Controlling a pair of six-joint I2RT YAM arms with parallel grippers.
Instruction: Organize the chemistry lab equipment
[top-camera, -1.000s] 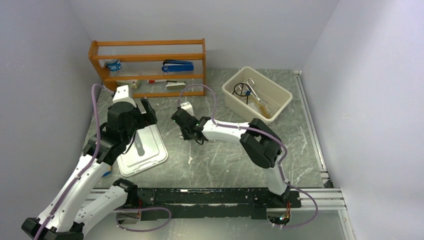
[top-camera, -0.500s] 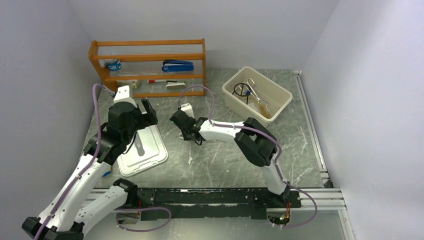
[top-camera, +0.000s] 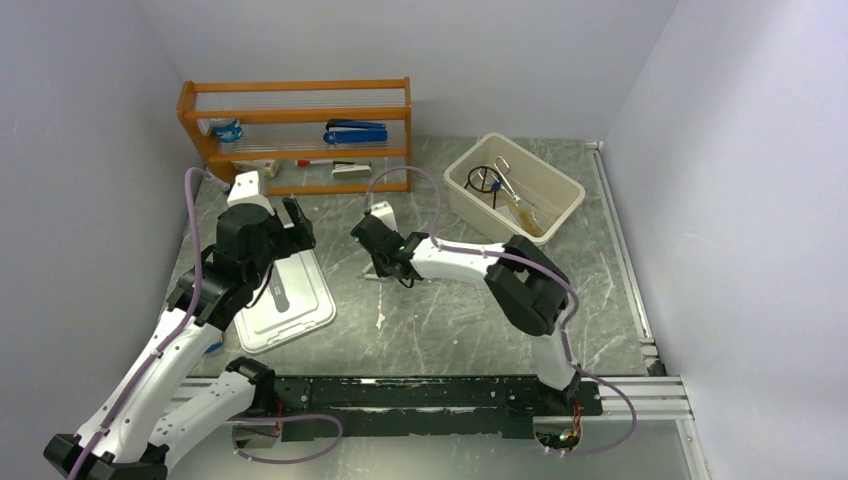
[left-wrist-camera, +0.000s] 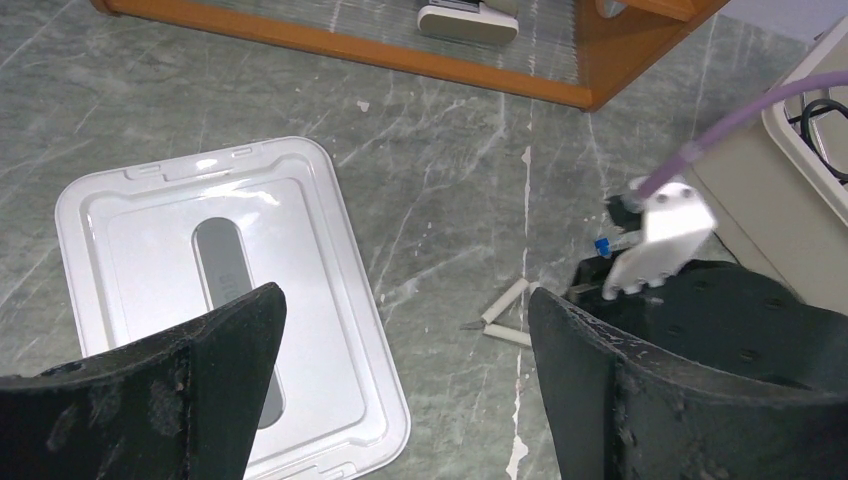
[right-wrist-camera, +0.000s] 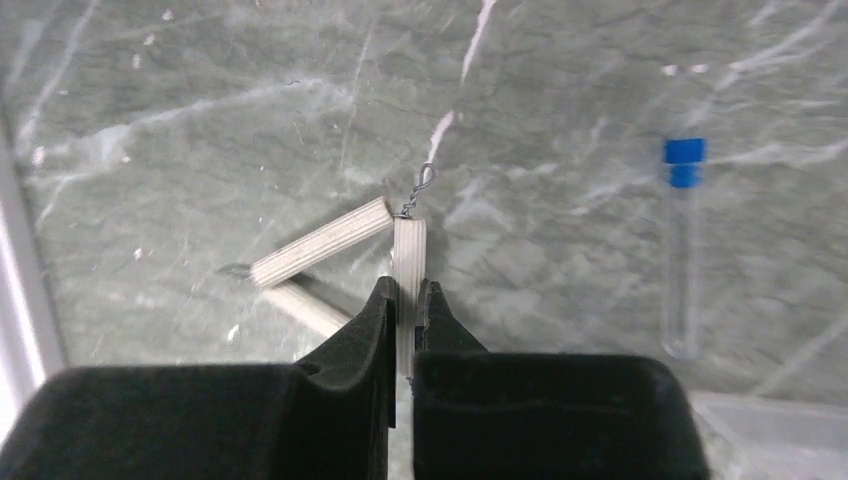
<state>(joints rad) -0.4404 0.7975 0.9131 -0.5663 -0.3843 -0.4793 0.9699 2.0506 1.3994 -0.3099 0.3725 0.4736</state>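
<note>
Currently the step in hand is the pick-up of the clay triangle (right-wrist-camera: 322, 243). It lies on the marbled table (right-wrist-camera: 200, 100), mid-area, between the white lid (left-wrist-camera: 130, 230) and the beige tub (top-camera: 514, 187).

Grippers:
- The right gripper (right-wrist-camera: 408, 300) has its jaws pinching one ceramic leg of the triangle. The other two legs and the twisted wire tail rest on the table (no lift is evident).
- The left gripper (left-wrist-camera: 405, 330) hangs over the lid's edge with its jaws spread wide, holding nothing.

Next move, in my judgement:
- A straight lift with the pinch kept firm, since the legs hinge on wire and the free ones may swing.
- Then a carry to the tub, where the black tripod ring (top-camera: 484, 180) and metal tongs (top-camera: 510, 182) already lie.
- The blue-capped tube (right-wrist-camera: 682, 255) lies near the gripper and should not be swept.

View comparison:
- The right wrist view alone shows the pinch itself and the whole tube.
- The top view hides both under the arm's head. It alone shows the tub's contents and the orange shelf (top-camera: 300, 88) in full.
- The left wrist view shows two of the triangle's legs from the side, the rest being hidden behind the right arm.
</note>
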